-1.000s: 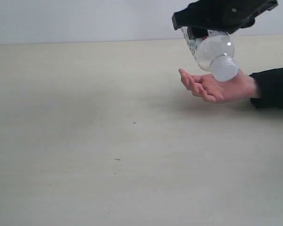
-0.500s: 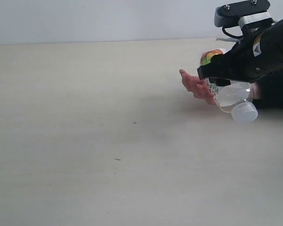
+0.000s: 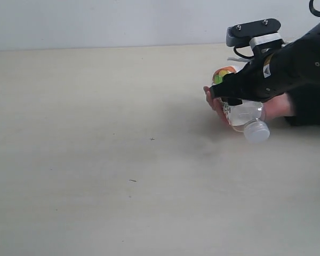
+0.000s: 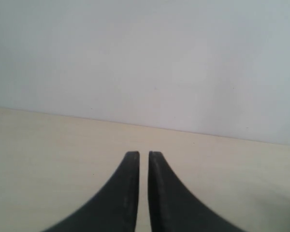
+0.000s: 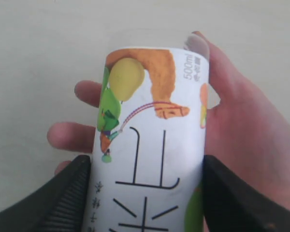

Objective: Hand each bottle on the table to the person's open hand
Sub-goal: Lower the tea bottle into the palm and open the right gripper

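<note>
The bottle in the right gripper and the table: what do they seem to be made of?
The bottle looks like clear, smooth plastic: its body is see-through. Its label seems printed film or paper; I cannot tell which. The table looks like matte pale wood or laminate, with faint grain.

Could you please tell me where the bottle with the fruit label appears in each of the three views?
Exterior view: the bottle lies right of centre, held by the right gripper.
Left wrist view: not in it.
Right wrist view: the bottle fills the centre, label facing the camera.
Shared landmark: the person's open hand, under the bottle in both views.
</note>
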`<state>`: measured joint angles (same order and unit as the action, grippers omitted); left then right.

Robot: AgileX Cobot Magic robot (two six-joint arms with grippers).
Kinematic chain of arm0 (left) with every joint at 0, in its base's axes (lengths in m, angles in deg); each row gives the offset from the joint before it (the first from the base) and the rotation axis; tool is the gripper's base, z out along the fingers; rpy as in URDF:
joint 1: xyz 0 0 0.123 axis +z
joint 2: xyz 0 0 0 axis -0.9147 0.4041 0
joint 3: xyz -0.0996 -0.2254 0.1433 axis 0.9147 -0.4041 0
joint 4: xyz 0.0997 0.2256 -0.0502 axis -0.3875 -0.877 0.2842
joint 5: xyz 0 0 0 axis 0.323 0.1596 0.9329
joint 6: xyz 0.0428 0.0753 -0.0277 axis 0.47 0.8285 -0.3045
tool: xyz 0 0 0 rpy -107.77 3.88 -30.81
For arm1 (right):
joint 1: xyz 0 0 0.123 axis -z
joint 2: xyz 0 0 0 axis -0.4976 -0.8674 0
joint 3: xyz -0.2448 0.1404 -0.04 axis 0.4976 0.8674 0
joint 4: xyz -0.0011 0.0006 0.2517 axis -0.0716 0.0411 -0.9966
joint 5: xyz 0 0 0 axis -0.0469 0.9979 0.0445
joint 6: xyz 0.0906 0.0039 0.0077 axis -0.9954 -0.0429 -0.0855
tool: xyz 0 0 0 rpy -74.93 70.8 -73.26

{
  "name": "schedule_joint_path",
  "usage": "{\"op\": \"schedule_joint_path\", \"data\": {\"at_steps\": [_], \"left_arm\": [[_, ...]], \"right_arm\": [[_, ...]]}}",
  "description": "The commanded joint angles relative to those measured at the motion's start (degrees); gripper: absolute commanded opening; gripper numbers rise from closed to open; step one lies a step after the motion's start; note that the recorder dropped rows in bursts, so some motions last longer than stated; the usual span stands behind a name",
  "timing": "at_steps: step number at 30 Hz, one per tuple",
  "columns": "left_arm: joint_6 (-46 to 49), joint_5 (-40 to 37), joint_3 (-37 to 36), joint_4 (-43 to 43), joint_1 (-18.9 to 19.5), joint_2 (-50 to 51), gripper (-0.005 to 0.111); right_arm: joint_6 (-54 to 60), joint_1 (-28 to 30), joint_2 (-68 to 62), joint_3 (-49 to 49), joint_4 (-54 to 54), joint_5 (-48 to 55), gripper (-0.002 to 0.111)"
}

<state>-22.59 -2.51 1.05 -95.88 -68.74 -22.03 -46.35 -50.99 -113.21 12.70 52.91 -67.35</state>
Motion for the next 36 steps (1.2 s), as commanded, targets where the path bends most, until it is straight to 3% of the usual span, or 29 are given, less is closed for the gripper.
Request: {"op": "schedule_joint_path", "data": {"at_steps": [1,7,10,16,22,26,36], "left_arm": [[-0.04,0.08,0.06,-0.03,-0.41,-0.36,0.010],[-0.04,0.08,0.06,-0.03,-0.41,-0.36,0.010],[-0.04,0.08,0.06,-0.03,-0.41,-0.36,0.010],[-0.04,0.08,0.06,-0.03,-0.41,-0.36,0.010],[-0.04,0.08,0.06,-0.03,-0.41,-0.36,0.010],[-0.04,0.08,0.06,-0.03,-0.41,-0.36,0.010],[-0.04,0.08,0.06,-0.03,-0.41,-0.36,0.010]], "right_arm": [[-0.42,0.31,-2.64,-1.37,0.39,-1.43,0.000],[-0.42,0.31,-2.86,-1.37,0.39,-1.90,0.000],[-0.42,0.31,-2.86,-1.37,0.39,-1.61,0.007],[-0.42,0.31,-2.86,-1.37,0.39,-1.45,0.039],[-0.42,0.31,-2.86,-1.37,0.39,-0.66,0.083],[-0.42,0.31,-2.86,-1.37,0.39,0.02,0.101],[-0.42,0.31,-0.18,-1.37,0.39,-0.73,0.105]]}}
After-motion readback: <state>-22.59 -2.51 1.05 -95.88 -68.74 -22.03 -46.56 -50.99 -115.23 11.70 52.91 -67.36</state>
